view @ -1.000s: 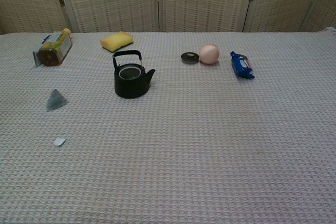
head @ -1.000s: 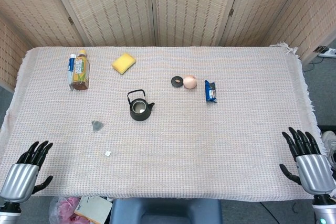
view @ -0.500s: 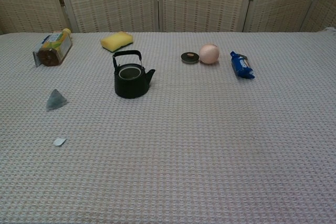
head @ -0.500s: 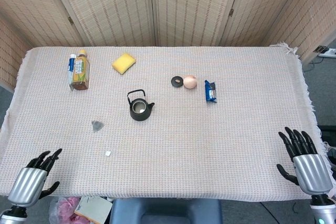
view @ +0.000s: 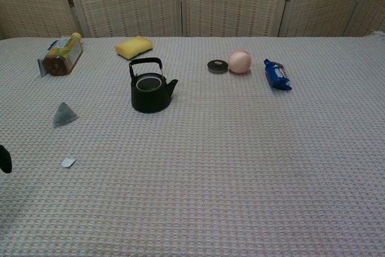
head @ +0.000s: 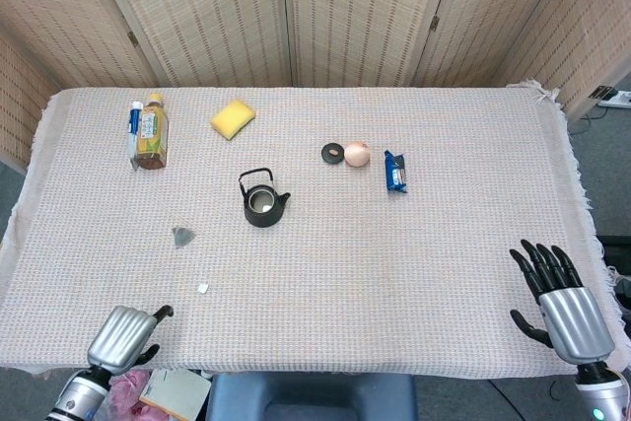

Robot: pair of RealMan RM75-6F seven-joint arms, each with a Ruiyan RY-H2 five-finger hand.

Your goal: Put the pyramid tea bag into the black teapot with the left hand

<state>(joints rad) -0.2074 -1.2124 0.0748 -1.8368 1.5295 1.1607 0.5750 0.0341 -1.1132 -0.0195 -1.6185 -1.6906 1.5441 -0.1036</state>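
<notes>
I see my left robot hand (head: 123,335) at the near left edge of the desk (head: 444,244), silver back up, its dark fingers curled under so I cannot tell whether they are closed or apart; nothing shows in it. In the chest view only a dark fingertip pokes in at the left border. My right robot hand (head: 558,293) sits at the near right edge, black fingers spread wide and holding nothing.

The pyramid tea bag (head: 182,236) lies on the waffle-weave cloth, a small grey translucent tetrahedron, left of and a little nearer me than the black teapot (head: 262,203). Its small white paper tag (head: 202,288) rests apart from it, nearer me. The teapot is squat and round, matte black, lid off so its pale inside shows, wire handle upright, spout pointing right.

Farther back lie a tea bottle (head: 151,131) on its side, a yellow sponge (head: 232,118), a flat black lid (head: 333,153) touching a peach-coloured ball (head: 357,154), and a blue wrapped snack (head: 394,172).
</notes>
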